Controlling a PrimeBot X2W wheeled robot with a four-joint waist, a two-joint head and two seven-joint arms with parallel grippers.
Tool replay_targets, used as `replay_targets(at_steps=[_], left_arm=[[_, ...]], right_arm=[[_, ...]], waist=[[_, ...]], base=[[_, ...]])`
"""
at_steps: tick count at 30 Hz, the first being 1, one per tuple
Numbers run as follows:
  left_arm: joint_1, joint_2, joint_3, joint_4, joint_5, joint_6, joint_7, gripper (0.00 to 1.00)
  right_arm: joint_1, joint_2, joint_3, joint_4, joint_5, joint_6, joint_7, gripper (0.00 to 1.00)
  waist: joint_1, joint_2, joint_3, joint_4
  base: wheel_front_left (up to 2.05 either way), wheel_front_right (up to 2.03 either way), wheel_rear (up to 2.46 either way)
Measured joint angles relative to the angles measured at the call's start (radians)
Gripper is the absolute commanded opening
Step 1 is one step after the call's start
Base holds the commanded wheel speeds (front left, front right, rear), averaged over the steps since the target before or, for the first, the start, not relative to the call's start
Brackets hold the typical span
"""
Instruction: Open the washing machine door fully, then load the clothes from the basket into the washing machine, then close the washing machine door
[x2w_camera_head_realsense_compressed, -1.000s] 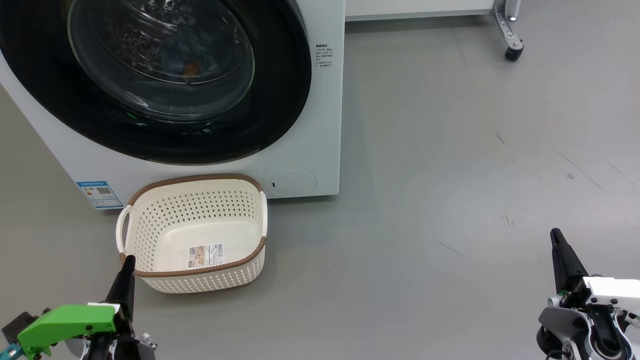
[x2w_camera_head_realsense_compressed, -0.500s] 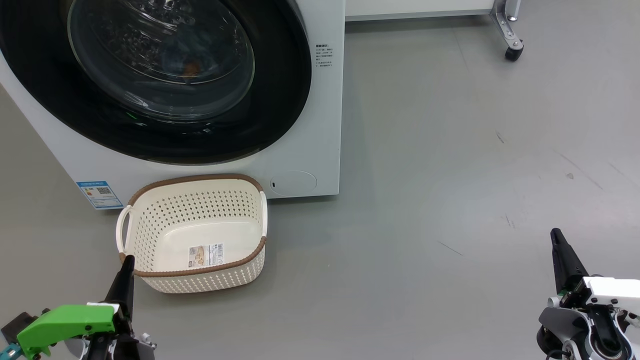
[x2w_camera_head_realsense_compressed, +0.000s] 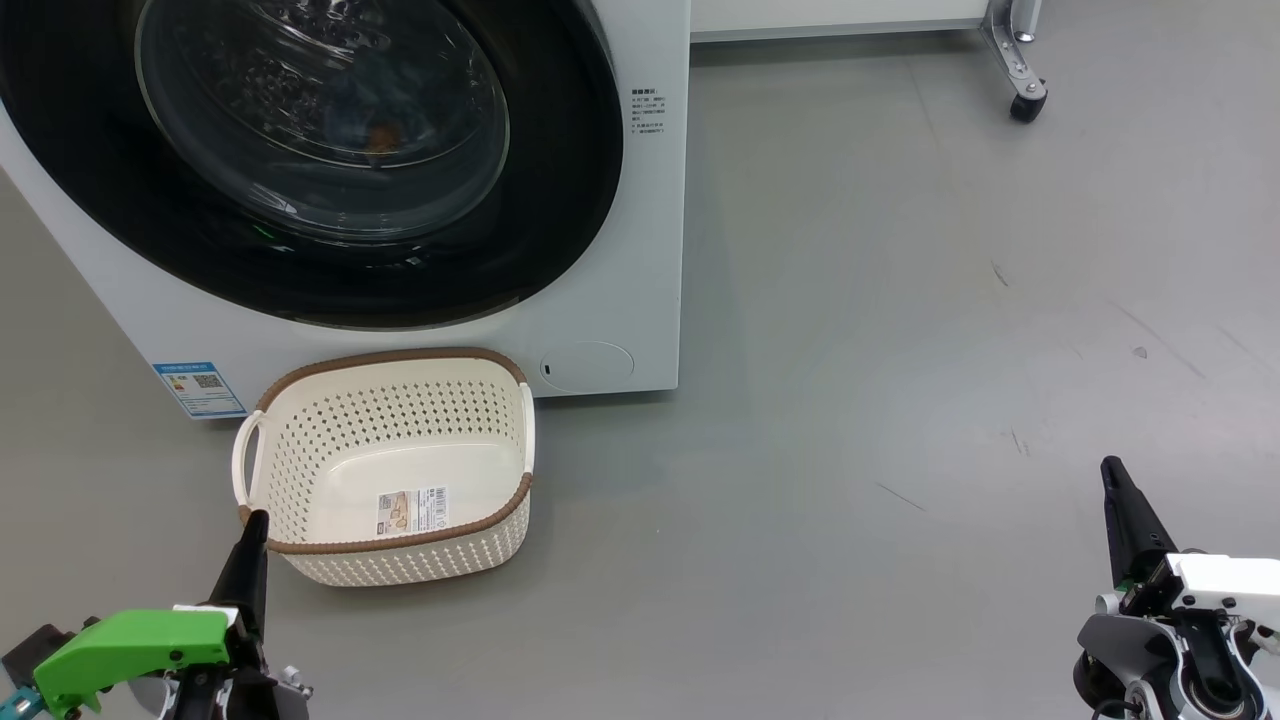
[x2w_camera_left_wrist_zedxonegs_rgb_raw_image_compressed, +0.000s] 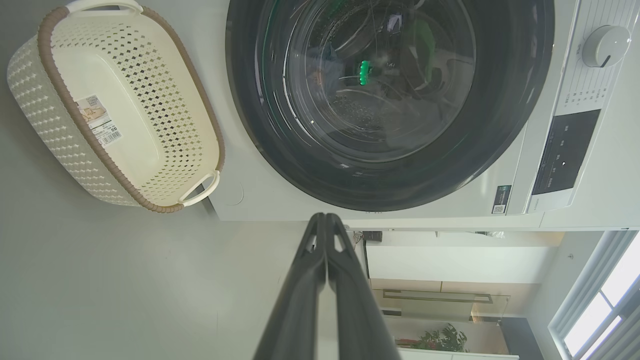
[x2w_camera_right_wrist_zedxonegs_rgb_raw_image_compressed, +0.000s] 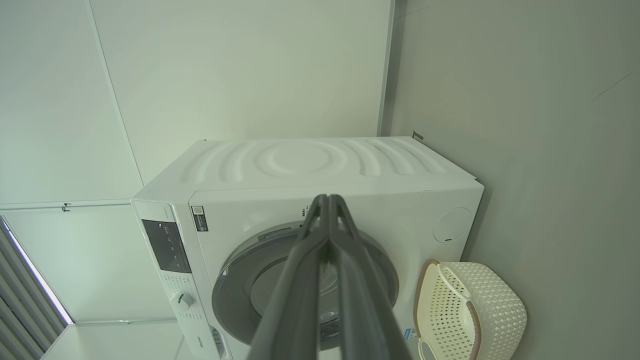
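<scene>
Head view first: the washing machine (x2w_camera_head_realsense_compressed: 640, 300) stands on the grey floor (x2w_camera_head_realsense_compressed: 900, 400), and the washing machine door (x2w_camera_head_realsense_compressed: 570, 200) is shut flat against its front, black ring and all. Through the glass you can just catch a small orange-brown bit of the clothes (x2w_camera_head_realsense_compressed: 380, 135) inside the drum. Everything else in there is too murky to make out. The basket (x2w_camera_head_realsense_compressed: 400, 560) sits upright on the floor right at the foot of the machine, under the door's lower edge. It's empty apart from its barcode sticker (x2w_camera_head_realsense_compressed: 412, 510). Can't tell if its far rim actually touches the machine. There's a blue label (x2w_camera_head_realsense_compressed: 200, 388) at the bottom left corner of the machine's front. The left gripper (x2w_camera_head_realsense_compressed: 257, 520), the one with the green housing, has its fingers pressed together on nothing, tip just beside the basket's near left corner. The right gripper (x2w_camera_head_realsense_compressed: 1110, 468) is well apart from all that, over bare floor, fingers together too and not holding anything. A caster wheel (x2w_camera_head_realsense_compressed: 1028, 103) stands on the floor further back.

Left wrist view: the two dark fingers meet at the tip, right at the machine's side edge next to the closed door. The empty basket is off to one side. A knob (x2w_camera_left_wrist_zedxonegs_rgb_raw_image_compressed: 605, 45) and a dark control panel (x2w_camera_left_wrist_zedxonegs_rgb_raw_image_compressed: 565, 150) sit on the machine's control strip.

Right wrist view: fingers closed on each other in front of the machine, door shut, basket at its foot.
</scene>
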Motion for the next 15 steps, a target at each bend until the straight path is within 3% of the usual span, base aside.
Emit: replay_targets(at_steps=[15], left_arm=[[0.000,-0.001,0.003,0.000,0.000,0.000,0.000,0.00]], right_arm=[[0.000,0.000,-0.001,-0.001,0.000,0.000,0.000,0.00]], waist=[[0.0000,0.0000,0.000,0.000]], base=[[0.00,0.00,0.00]])
